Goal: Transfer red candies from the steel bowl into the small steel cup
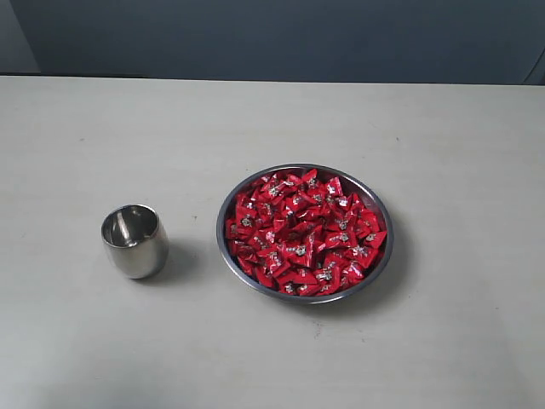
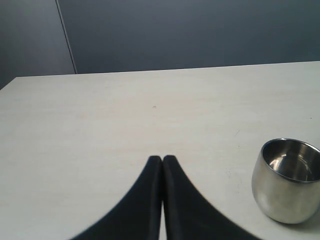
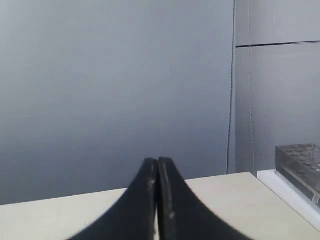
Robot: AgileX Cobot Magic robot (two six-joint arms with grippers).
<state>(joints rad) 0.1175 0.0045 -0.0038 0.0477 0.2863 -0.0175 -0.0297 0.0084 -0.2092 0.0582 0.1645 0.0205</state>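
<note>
The wide steel bowl [image 1: 366, 189] sits on the pale table [image 1: 102, 128], a little right of the middle in the exterior view, and it is heaped almost to its thin rim with the red candies [image 1: 304, 234], their shiny wrappers flecked with silvery-white marks. The small steel cup [image 1: 134, 240] stands upright to the left of the bowl, near it but not touching, its mouth facing up and its rounded sides mirroring the tabletop. What shows of its inside is polished steel. All the candies in sight lie in the bowl. Neither arm appears in the exterior view. In the left wrist view the left gripper [image 2: 162, 160] hangs above bare table with its two black fingers pressed together, clenched on nothing, and the cup stands off to one side of it, apart from the fingertips. In the right wrist view the right gripper [image 3: 158, 161] is likewise clenched tight with nothing between its fingers. It points over the table edge toward a grey wall [image 3: 115, 90], with a clear plastic rack [image 3: 300, 160] at the table's far corner.
</note>
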